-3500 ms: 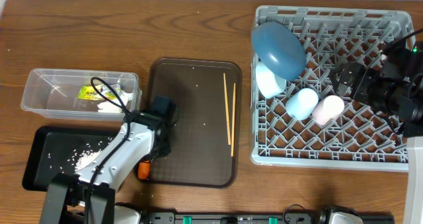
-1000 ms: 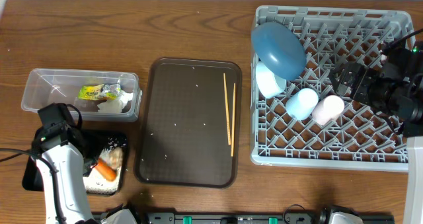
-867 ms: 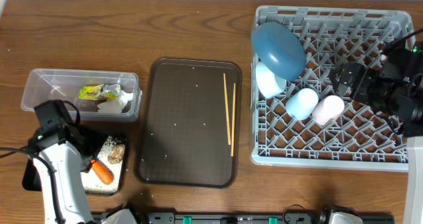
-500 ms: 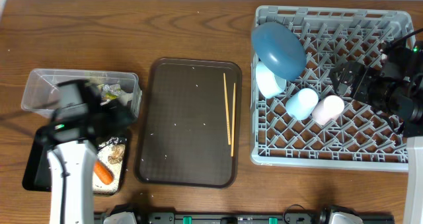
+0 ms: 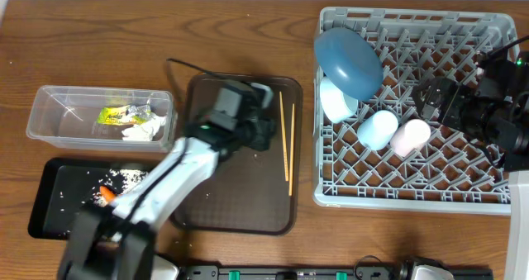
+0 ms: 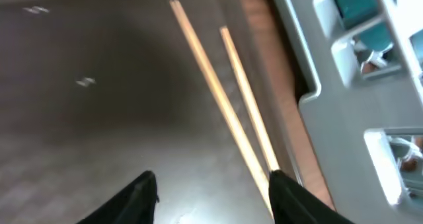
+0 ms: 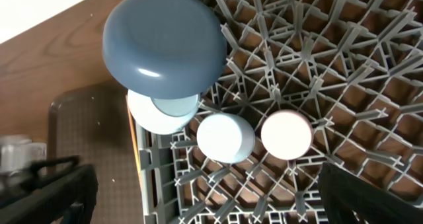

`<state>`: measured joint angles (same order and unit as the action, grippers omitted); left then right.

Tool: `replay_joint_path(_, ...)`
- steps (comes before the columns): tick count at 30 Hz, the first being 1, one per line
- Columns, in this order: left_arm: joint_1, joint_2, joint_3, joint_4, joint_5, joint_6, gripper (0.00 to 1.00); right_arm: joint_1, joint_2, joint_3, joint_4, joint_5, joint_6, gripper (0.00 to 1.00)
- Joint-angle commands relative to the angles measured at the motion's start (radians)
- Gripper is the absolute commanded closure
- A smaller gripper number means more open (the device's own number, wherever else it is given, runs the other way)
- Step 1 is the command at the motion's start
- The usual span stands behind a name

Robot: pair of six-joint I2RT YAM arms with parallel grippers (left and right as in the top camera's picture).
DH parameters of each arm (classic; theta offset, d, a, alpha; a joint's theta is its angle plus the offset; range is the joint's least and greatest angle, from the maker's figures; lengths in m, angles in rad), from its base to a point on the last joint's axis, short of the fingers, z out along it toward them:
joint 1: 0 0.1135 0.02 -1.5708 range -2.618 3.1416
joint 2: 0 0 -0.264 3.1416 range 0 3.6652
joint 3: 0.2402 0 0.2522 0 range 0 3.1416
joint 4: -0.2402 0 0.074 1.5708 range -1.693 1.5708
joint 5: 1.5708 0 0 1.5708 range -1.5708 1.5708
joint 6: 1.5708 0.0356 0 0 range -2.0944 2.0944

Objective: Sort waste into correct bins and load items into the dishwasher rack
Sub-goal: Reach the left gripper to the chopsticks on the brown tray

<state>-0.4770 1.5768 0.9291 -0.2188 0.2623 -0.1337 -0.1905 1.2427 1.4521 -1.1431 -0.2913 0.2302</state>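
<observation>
The two wooden chopsticks (image 5: 288, 148) lie side by side on the right part of the dark-brown serving tray (image 5: 240, 197). My left gripper (image 5: 263, 133) hovers just left of them, open and empty. In the left wrist view its gripper (image 6: 211, 178) straddles bare tray, and the chopsticks (image 6: 218, 98) run past the right fingertip (image 6: 281, 184). The grey rack (image 5: 463, 173) holds the blue plate (image 5: 347, 61), white bowl (image 5: 335, 102), light-blue cup (image 5: 378, 129) and pink cup (image 5: 410, 136). My right gripper (image 7: 205, 184) hangs wide open above the rack (image 7: 317, 65), holding nothing.
The clear tub (image 5: 58, 115) at the left holds the yellow-green wrapper (image 5: 118, 113) and white tissue (image 5: 142, 131). Below it the black tray (image 5: 54, 206) has rice grains (image 5: 124, 177) and the carrot (image 5: 106, 195). My left arm crosses the tray's left side.
My left arm has swung from over the black tray, past the clear tub, rightward to the serving tray beside the chopsticks. The carrot stays in the black tray. The right arm has not moved.
</observation>
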Motion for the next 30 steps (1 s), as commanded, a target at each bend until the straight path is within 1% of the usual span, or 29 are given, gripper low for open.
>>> replay_joint_path(1,-0.037,0.079,0.008,0.061,-0.024,-0.010,0.48,-0.005,-0.001,0.010,-0.004,-0.005,0.000,0.01)
replay_joint_path(4,-0.050,0.134,0.008,0.112,-0.025,-0.022,0.50,-0.005,-0.001,0.010,-0.005,-0.005,0.000,0.01)
replay_joint_path(7,-0.051,0.174,0.008,0.131,-0.045,-0.047,0.54,-0.005,-0.001,0.010,-0.006,-0.005,0.000,0.01)
replay_joint_path(9,-0.051,0.207,0.008,0.163,-0.053,-0.055,0.54,-0.005,-0.001,0.010,-0.006,-0.005,0.000,0.01)
replay_joint_path(15,-0.054,0.233,0.008,0.249,-0.043,-0.070,0.54,-0.005,-0.001,0.010,-0.004,-0.005,0.000,0.01)
replay_joint_path(20,-0.060,0.256,0.008,0.250,-0.093,-0.071,0.56,-0.005,-0.001,0.010,-0.008,-0.005,0.000,0.01)
replay_joint_path(22,-0.060,0.266,0.008,0.251,-0.096,-0.071,0.56,-0.005,-0.001,0.010,-0.011,-0.005,0.000,0.01)
replay_joint_path(25,-0.062,0.283,0.008,0.259,-0.095,-0.072,0.59,-0.005,-0.001,0.010,-0.016,-0.005,0.000,0.01)
replay_joint_path(30,-0.081,0.299,0.008,0.257,-0.105,-0.066,0.59,-0.005,-0.001,0.010,-0.016,-0.005,0.000,0.01)
